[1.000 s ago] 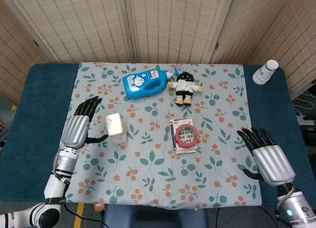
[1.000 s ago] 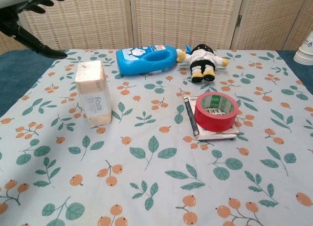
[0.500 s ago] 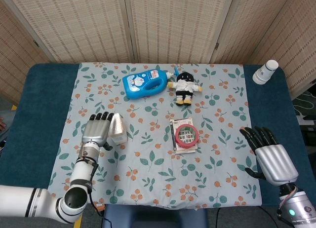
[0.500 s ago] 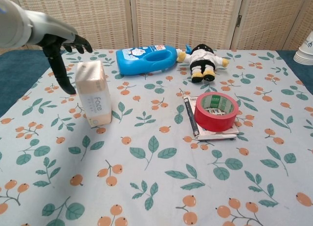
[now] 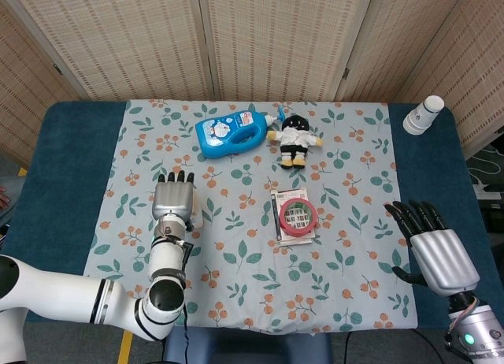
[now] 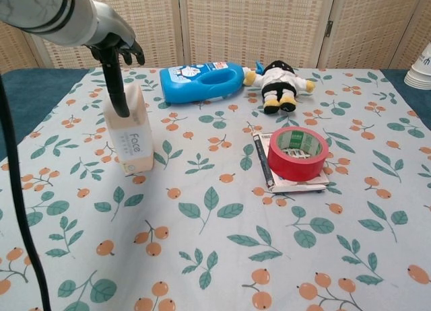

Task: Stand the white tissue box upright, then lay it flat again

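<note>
The left hand (image 5: 173, 200) has swung in from the left side of the desk (image 5: 63, 183) and now sits directly over the white tissue box (image 6: 129, 130), where a second ago it hovered well off to the side and half a second ago was just reaching the box's left face. In the head view the hand covers the box almost entirely, its silver back upward and dark fingers (image 5: 175, 177) pointing away from the robot, side by side. The chest view shows what that view hides: the box lies on the patterned cloth (image 6: 215, 210) at centre left, "face" label toward the camera, with the thumb (image 6: 116, 89) reaching down across its top; whether the hand is gripping or only resting on the box I cannot tell. The box has not moved.

The right hand (image 5: 429, 242) appears only in the head view, at the desk's near right edge, fingers spread, holding nothing, and has barely shifted.

Behind the box lie a blue bottle (image 6: 202, 81) and a plush doll (image 6: 279, 85); a red tape roll (image 6: 297, 153) rests on a small book to the right
</note>
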`<action>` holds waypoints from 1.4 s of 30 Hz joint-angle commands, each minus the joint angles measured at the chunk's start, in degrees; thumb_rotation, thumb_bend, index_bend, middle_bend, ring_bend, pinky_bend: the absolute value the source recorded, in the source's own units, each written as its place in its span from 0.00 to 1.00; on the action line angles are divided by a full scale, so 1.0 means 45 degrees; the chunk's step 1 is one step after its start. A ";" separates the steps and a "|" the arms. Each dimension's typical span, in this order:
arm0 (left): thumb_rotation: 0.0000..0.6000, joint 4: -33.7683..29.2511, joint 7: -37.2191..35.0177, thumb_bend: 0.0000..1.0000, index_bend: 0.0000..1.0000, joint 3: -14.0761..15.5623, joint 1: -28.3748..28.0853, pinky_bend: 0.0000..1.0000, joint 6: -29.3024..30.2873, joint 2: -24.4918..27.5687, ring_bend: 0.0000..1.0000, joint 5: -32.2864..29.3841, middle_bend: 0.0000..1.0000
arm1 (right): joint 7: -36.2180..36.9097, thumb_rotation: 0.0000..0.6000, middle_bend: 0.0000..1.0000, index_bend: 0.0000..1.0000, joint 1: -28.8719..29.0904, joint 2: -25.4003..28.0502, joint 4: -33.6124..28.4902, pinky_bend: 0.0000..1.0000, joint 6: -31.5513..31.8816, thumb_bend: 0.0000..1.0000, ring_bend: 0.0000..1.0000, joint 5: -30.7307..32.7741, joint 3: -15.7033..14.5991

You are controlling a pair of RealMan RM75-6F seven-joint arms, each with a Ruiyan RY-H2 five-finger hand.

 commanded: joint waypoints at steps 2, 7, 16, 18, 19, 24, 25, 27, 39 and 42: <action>1.00 0.0269 -0.0039 0.14 0.00 0.0137 -0.0037 0.07 -0.0101 -0.0187 0.00 0.0010 0.01 | 0.0011 1.00 0.06 0.07 0.0014 0.0005 0.0006 0.03 -0.0043 0.11 0.00 0.0045 0.0010; 1.00 0.0489 -0.0031 0.14 0.00 0.0187 -0.0091 0.07 -0.0159 -0.0306 0.00 0.0041 0.02 | 0.0017 1.00 0.06 0.07 0.0020 0.0009 0.0008 0.03 -0.0054 0.11 0.00 0.0070 0.0024; 1.00 0.1473 -0.0061 0.14 0.00 0.0476 -0.0147 0.08 -0.0644 -0.0843 0.00 0.0259 0.05 | 0.0103 1.00 0.06 0.07 0.0059 0.0017 0.0078 0.03 -0.0068 0.11 0.00 0.0263 0.0123; 1.00 0.1642 -0.0093 0.14 0.00 0.0535 -0.0131 0.08 -0.0747 -0.0940 0.00 0.0355 0.05 | 0.0108 1.00 0.06 0.07 0.0070 0.0011 0.0095 0.03 -0.0075 0.11 0.00 0.0323 0.0144; 1.00 0.1710 -0.0101 0.14 0.00 0.0561 -0.0124 0.08 -0.0787 -0.0979 0.00 0.0395 0.06 | 0.0111 1.00 0.06 0.07 0.0075 0.0008 0.0104 0.03 -0.0077 0.11 0.00 0.0352 0.0155; 1.00 0.2054 -0.0114 0.14 0.00 0.0676 -0.0078 0.09 -0.0988 -0.1134 0.00 0.0579 0.08 | 0.0089 1.00 0.06 0.07 0.0119 -0.0020 0.0159 0.03 -0.0118 0.11 0.00 0.0520 0.0206; 1.00 0.2146 -0.0098 0.15 0.00 0.0704 -0.0070 0.09 -0.1032 -0.1162 0.00 0.0617 0.08 | 0.0074 1.00 0.06 0.07 0.0130 -0.0030 0.0168 0.03 -0.0126 0.11 0.00 0.0550 0.0216; 1.00 0.2294 -0.0071 0.15 0.00 0.0777 -0.0057 0.09 -0.1090 -0.1207 0.00 0.0717 0.09 | 0.0042 1.00 0.06 0.07 0.0142 -0.0041 0.0177 0.03 -0.0133 0.11 0.00 0.0590 0.0227; 1.00 0.3029 0.0081 0.20 0.09 0.1572 0.0120 0.10 -0.1185 -0.1592 0.05 0.1689 0.24 | -0.0060 1.00 0.06 0.07 0.0241 -0.0135 0.0263 0.03 -0.0231 0.11 0.00 0.0925 0.0294; 1.00 0.3115 0.0100 0.23 0.16 0.1711 0.0187 0.10 -0.1172 -0.1661 0.10 0.1925 0.31 | -0.0073 1.00 0.06 0.07 0.0258 -0.0151 0.0276 0.03 -0.0243 0.11 0.00 0.0963 0.0303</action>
